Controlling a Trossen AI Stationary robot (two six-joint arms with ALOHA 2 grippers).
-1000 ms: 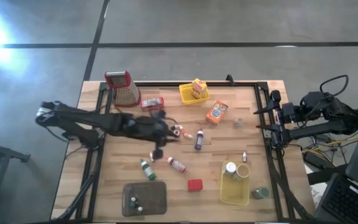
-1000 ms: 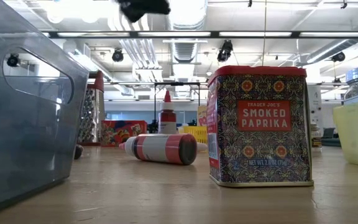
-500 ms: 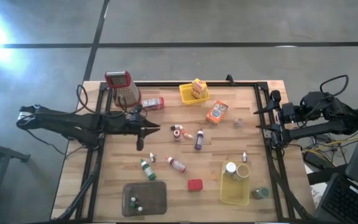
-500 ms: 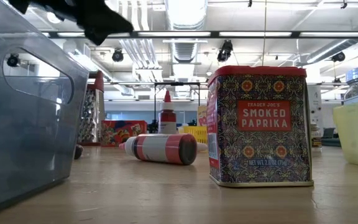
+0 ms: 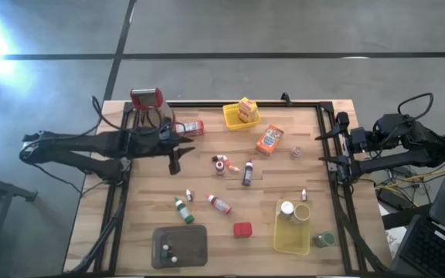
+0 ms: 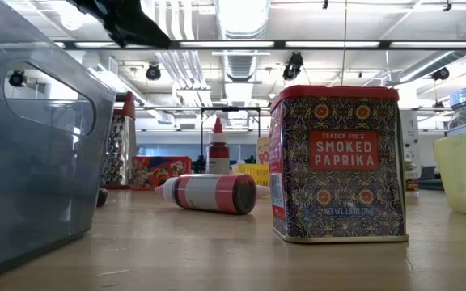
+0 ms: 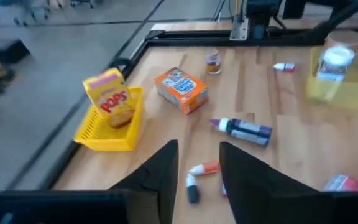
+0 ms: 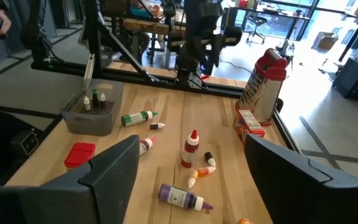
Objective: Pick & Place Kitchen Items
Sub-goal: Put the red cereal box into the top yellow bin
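High view: left claw (image 5: 174, 160) hangs spread and empty; the upright red-capped bottle (image 5: 219, 163) just ahead could topple if it sweeps low.

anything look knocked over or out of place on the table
Several small bottles lie on their sides instead of standing: a green-capped one, a red-banded one and a purple one. The red tin stands loose near the grey tray. Nothing looks spilled or broken.

Overhead sees all; low camera hugs the paprika tin (image 6: 338, 162); 2 wrist views face inward.
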